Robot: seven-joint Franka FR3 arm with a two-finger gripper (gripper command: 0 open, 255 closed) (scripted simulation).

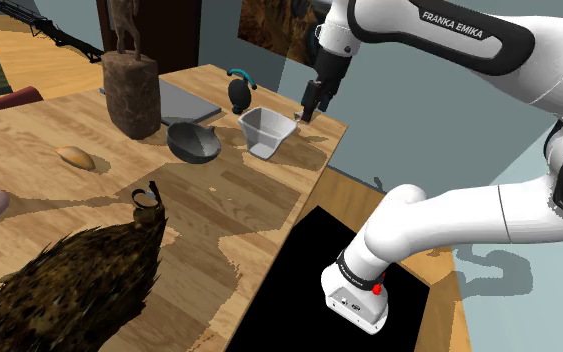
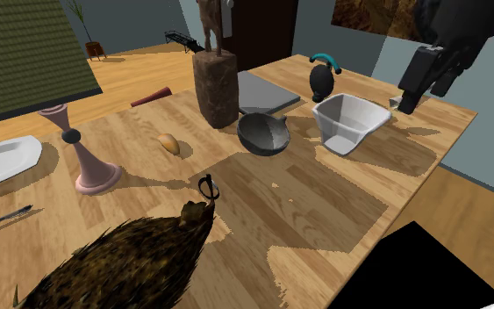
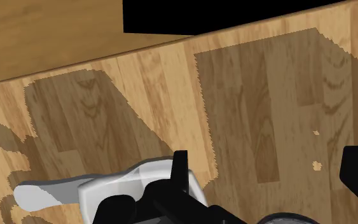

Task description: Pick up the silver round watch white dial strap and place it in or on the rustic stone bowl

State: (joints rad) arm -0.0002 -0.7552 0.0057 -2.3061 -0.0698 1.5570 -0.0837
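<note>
Nearest you, a shaggy brown mass runs off the shoulder view's lower edge, and you can't tell what it is. Past it on the wooden table sits the dark grey bowl, then a white tub. At the far corner the gripper hangs with its fingers spread wide. The silver watch lies on the wood at the tip of the shaggy mass, its face hard to make out.

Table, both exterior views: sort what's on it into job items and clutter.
Job:
small silver watch
dark grey bowl

Lying about:
white tub
brown statue
grey slab
tan lump
pink candlestick
white plate
</note>
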